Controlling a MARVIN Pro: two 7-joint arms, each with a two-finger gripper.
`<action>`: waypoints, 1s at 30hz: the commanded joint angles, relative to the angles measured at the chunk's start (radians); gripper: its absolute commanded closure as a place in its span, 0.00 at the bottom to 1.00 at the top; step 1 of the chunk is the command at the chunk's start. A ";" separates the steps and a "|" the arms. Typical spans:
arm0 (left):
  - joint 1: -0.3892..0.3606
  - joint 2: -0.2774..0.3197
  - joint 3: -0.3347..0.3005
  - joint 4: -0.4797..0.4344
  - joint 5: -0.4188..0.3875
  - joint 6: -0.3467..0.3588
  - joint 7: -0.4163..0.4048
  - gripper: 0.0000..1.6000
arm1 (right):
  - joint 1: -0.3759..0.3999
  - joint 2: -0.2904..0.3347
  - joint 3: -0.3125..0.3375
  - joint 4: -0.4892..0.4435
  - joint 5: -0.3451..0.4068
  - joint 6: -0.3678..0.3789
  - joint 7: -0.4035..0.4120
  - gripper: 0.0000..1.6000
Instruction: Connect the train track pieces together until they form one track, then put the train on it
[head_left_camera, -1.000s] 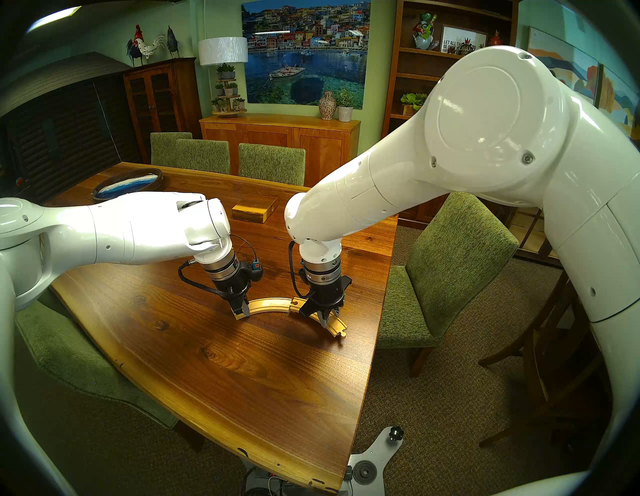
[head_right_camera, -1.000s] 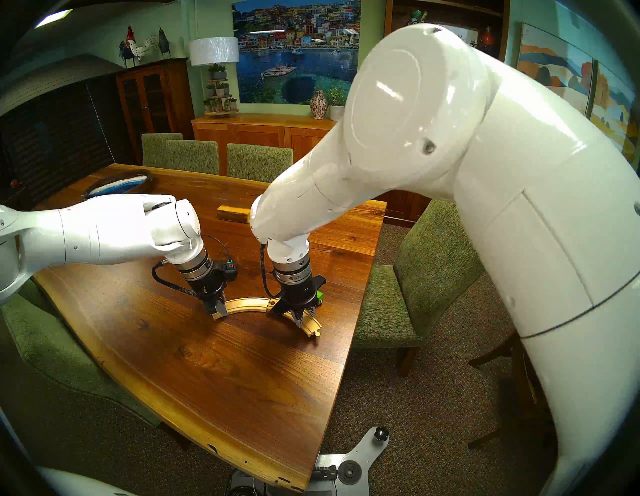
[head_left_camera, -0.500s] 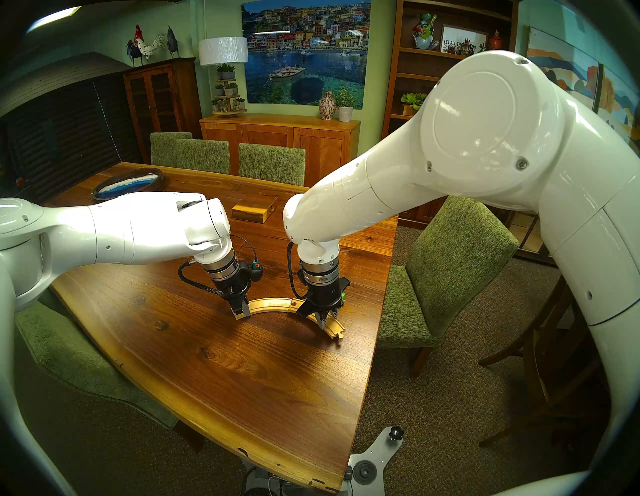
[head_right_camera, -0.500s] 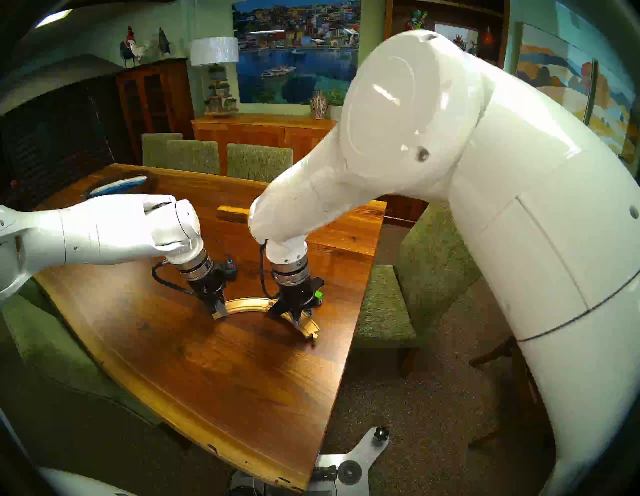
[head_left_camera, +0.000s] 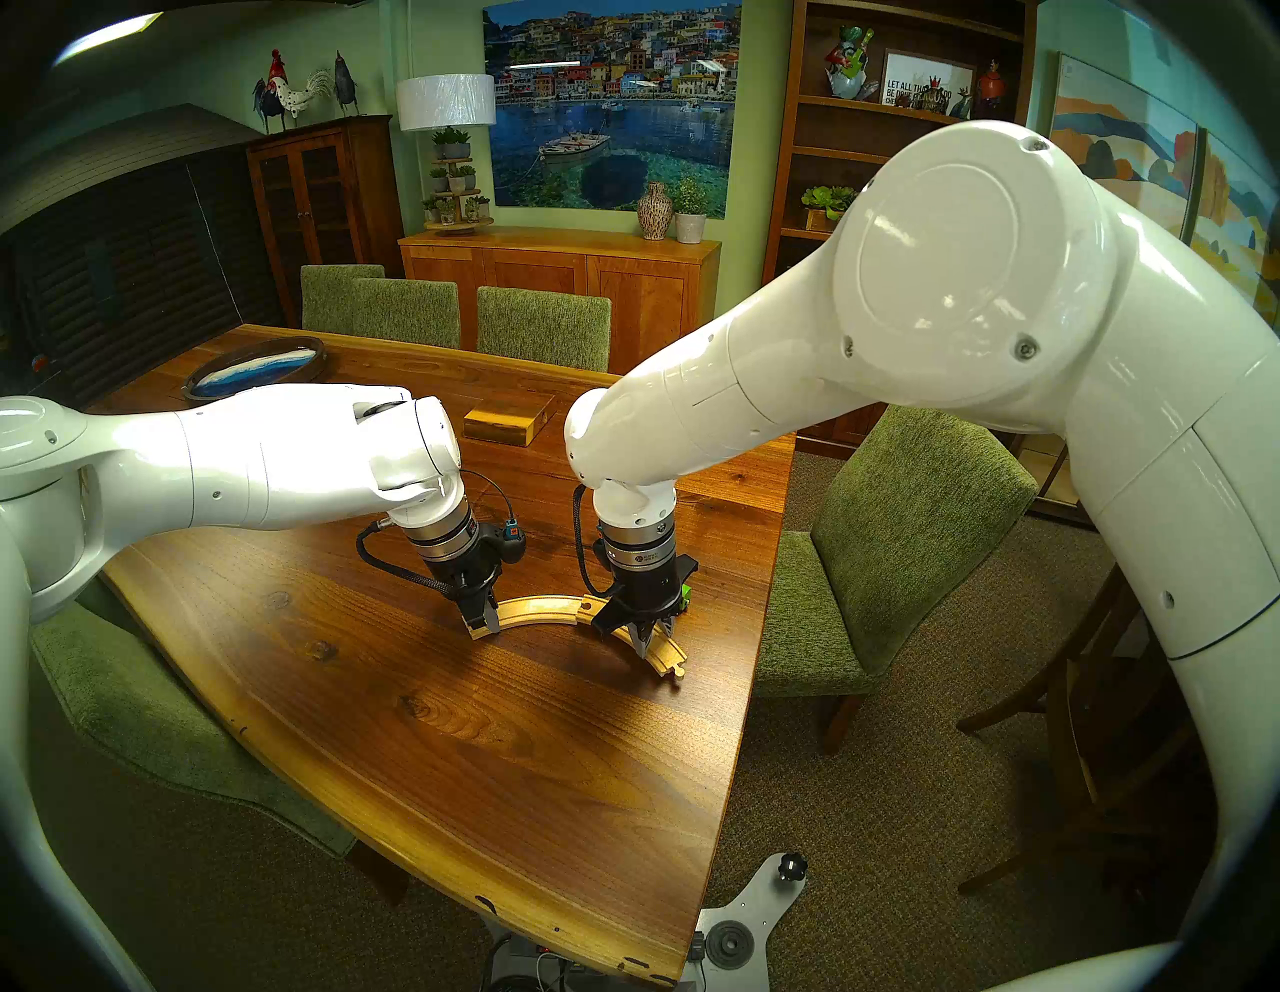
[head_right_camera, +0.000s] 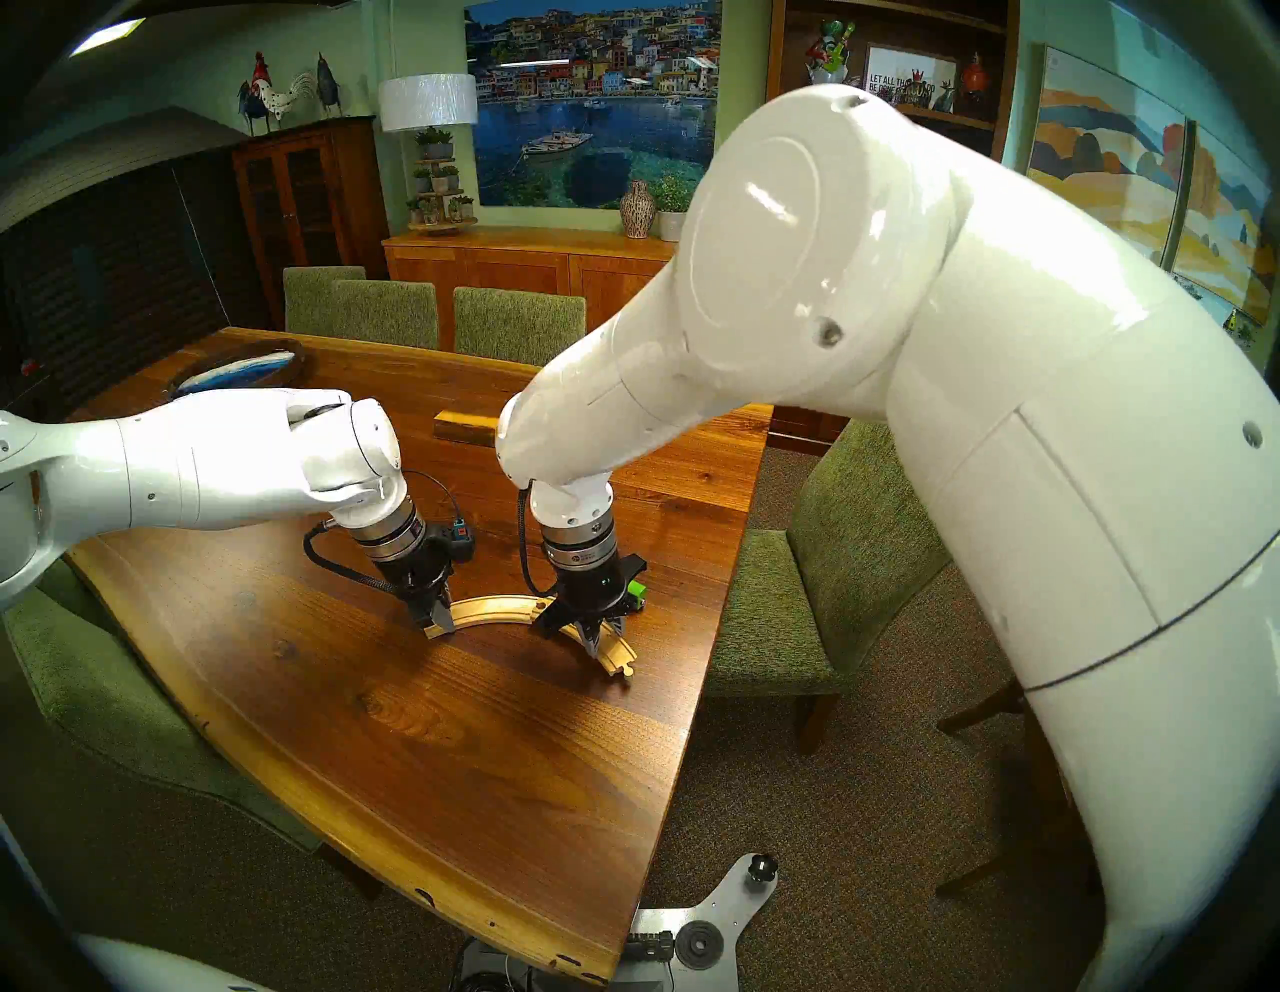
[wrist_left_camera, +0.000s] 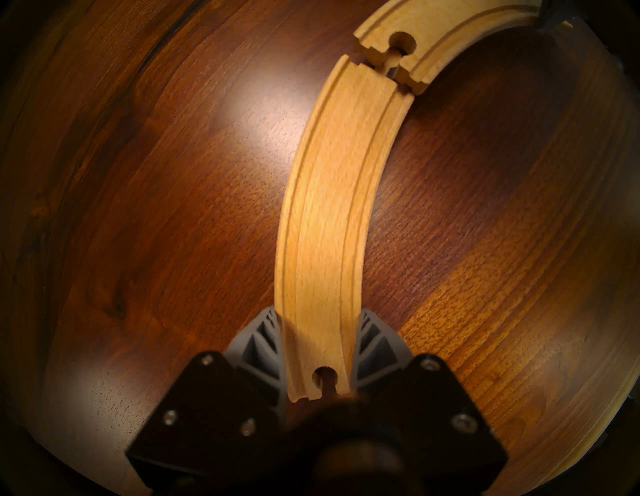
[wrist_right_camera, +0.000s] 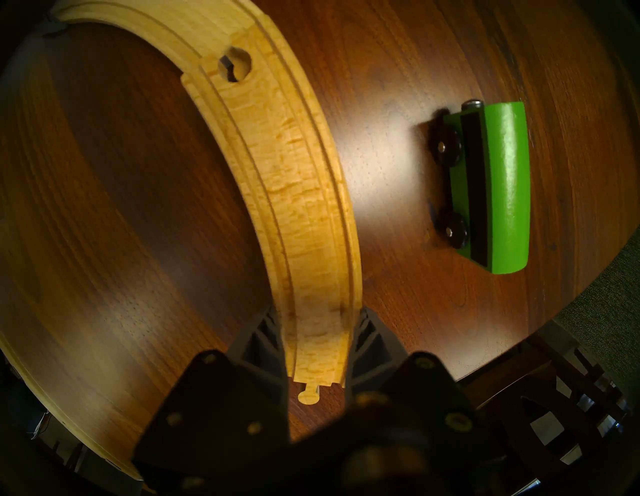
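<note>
- Two curved track pieces are seen lying on the wooden table (head_left_camera: 429, 748), forming an arc between the two arms.
- The left track piece (wrist_left_camera: 325, 221) is clamped by the left gripper (wrist_left_camera: 320, 350) at its socket end; a grey finger is pressed against each long side of the strip.
- The right track piece (wrist_right_camera: 294, 180) is clamped by the right gripper (wrist_right_camera: 317, 350) close to its peg end, one finger on each long edge, and the round peg is seen sticking out just past the fingers.
- At the middle of the arc the two pieces meet: in the left wrist view the peg of the left piece is seen only partly entered into the slot of the right piece's socket, the end faces are set at an angle, and a narrow gap is left between them.
- In the right wrist view the round socket of the right piece is shown largely unfilled.
- The green train (wrist_right_camera: 485, 187) is found on the table beside the right piece, well apart from it, standing upright on its black wheels.
- A rectangular wooden box (head_left_camera: 509, 419) is seen farther back on the table.
</note>
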 joint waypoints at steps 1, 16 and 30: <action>-0.019 -0.002 -0.011 0.001 0.001 -0.001 -0.003 1.00 | 0.005 -0.004 0.004 0.036 -0.019 0.005 0.013 1.00; -0.017 -0.002 -0.014 0.001 0.003 0.000 -0.004 1.00 | 0.006 -0.013 -0.001 0.043 -0.058 0.005 0.044 1.00; -0.015 -0.001 -0.018 0.001 0.007 0.001 -0.006 1.00 | 0.015 -0.011 -0.006 0.025 -0.072 0.005 0.066 0.29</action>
